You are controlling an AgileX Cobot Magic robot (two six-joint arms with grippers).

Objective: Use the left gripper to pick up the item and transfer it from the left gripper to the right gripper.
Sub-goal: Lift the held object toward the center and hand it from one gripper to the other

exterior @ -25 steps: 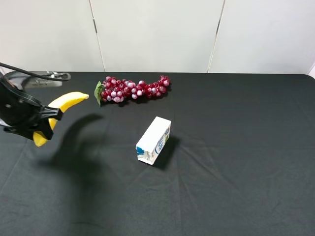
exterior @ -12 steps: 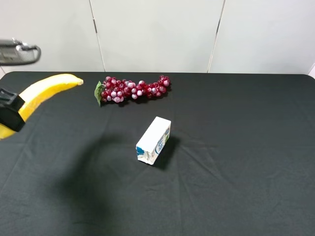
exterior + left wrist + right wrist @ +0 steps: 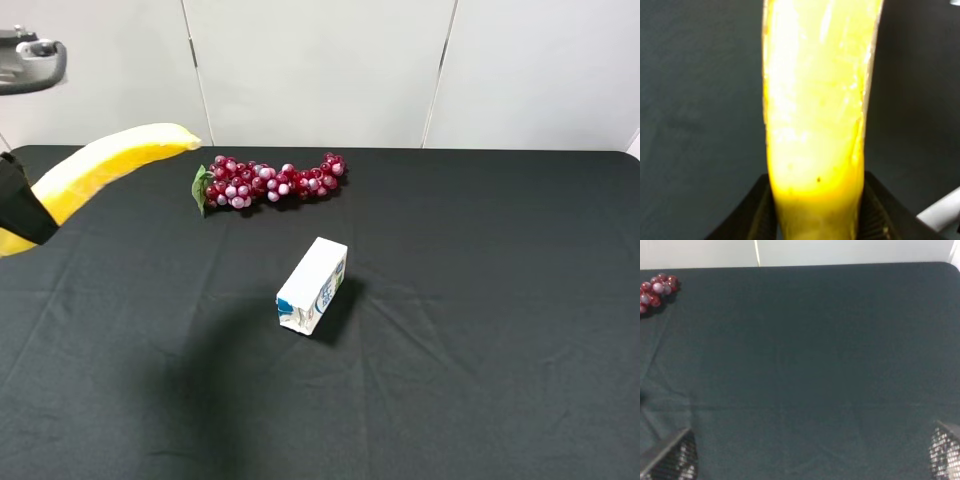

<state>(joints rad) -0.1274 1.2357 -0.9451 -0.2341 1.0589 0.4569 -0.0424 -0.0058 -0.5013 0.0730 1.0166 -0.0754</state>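
Note:
The item, a yellow curved banana, hangs in the air above the table's far left side, its stem tip pointing right toward the grapes. My left gripper is shut on the banana's lower end at the left edge of the exterior view. In the left wrist view the banana fills the middle, squeezed between the two black jaws of the left gripper. My right gripper is outside the exterior view. Its wrist view shows two mesh-patterned fingertips far apart with nothing between them, over bare black cloth.
A red grape bunch with a green leaf lies at the back left, its end also showing as grapes. A white-and-blue carton lies on its side near the middle. Black cloth covers the table.
My left gripper has lifted the banana up off the table; the banana now looks larger, higher and tilted, its tip further right. The right gripper has not moved.

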